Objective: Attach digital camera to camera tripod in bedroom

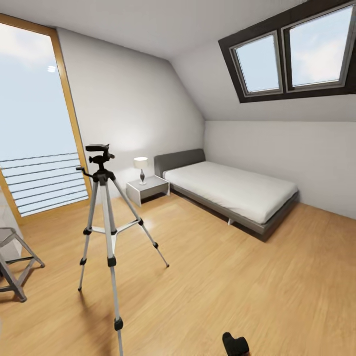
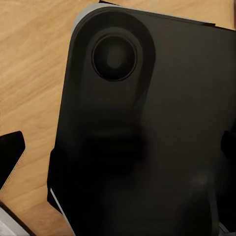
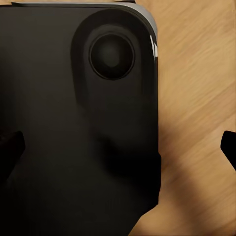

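A loft bedroom, seen from the robot's head cam: tall wood-framed window (image 1: 34,123) at far left, a grey step stool (image 1: 15,267) on the floor below it, then the camera tripod (image 1: 105,232) standing upright w/ legs splayed on the light plank floor (image 1: 237,287), its black head (image 1: 99,155) bare. Further right sit a nightstand (image 1: 148,188) w/ a small lamp (image 1: 141,168), a low bed (image 1: 232,190) along the far wall, and two skylights (image 1: 291,52) in the sloped ceiling. At the frame's lower edge, right of center, the digital camera (image 1: 235,344) lies on the floor, well apart from the tripod; it's partly cut off.

Handling, as a judgement: camera looks small, rigid, prob. light, w/ smooth casing that could slip; best pinched across the body's flat sides, clear of any lens. Tripod looks light and top-heavy on thin legs, so pressing on the head could tip it; steady it by the head or center column.

Wrist cams add what the head cam lacks: each looks down on a dark rounded part of the robot's own body over wood floor. Left gripper (image 2: 120,150) and right gripper (image 3: 120,147) both show dark fingertips at opposite picture edges, spread wide, holding nothing.
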You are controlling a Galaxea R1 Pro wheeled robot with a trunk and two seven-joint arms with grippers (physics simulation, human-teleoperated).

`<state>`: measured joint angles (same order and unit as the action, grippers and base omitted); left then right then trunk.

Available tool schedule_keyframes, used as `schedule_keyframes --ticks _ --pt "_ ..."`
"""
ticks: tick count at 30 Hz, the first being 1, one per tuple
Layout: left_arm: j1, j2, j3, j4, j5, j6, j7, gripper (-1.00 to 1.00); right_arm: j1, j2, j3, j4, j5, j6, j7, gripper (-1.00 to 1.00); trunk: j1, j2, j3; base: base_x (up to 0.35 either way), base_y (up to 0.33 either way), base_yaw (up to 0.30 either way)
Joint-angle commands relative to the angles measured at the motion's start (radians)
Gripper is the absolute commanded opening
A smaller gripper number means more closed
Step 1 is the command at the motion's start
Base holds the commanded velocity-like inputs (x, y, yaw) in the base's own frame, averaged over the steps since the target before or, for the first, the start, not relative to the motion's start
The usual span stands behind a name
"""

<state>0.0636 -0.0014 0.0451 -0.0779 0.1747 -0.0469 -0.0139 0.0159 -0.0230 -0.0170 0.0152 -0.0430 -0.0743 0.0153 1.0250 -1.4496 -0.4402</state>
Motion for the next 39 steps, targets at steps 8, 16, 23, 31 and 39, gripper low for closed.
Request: schedule_keyframes --ticks 8,16,23,31,39 --pt "0.001 0.0 0.004 -0.002 0.005 -0.001 -0.001 1.0 -0.001 0.0 -0.002 0.002 -0.006 -0.005 0.002 1.0 0.0 0.0 -0.001 0.0 0.0 -0.296" --pt "0.001 0.0 0.004 -0.002 0.005 -0.001 -0.001 1.0 -0.001 0.0 -0.002 0.002 -0.006 -0.005 0.002 1.0 0.0 0.0 -0.001 0.0 0.0 -0.296" --pt "0.001 0.0 0.004 -0.002 0.005 -0.001 -0.001 1.0 -0.001 0.001 -0.002 0.002 -0.007 -0.017 0.002 1.0 0.0 0.0 -0.001 0.0 0.0 -0.296" --pt "0.001 0.0 0.004 -0.002 0.005 -0.001 -0.001 1.0 -0.001 0.001 -0.002 0.002 -0.008 -0.025 0.002 1.0 0.0 0.0 -0.001 0.0 0.0 -0.296" --pt "0.001 -0.001 0.004 -0.002 0.004 -0.001 -0.002 1.0 -0.001 0.001 -0.002 0.002 -0.008 -0.025 0.002 1.0 0.0 0.0 -0.001 0.0 0.0 -0.296"
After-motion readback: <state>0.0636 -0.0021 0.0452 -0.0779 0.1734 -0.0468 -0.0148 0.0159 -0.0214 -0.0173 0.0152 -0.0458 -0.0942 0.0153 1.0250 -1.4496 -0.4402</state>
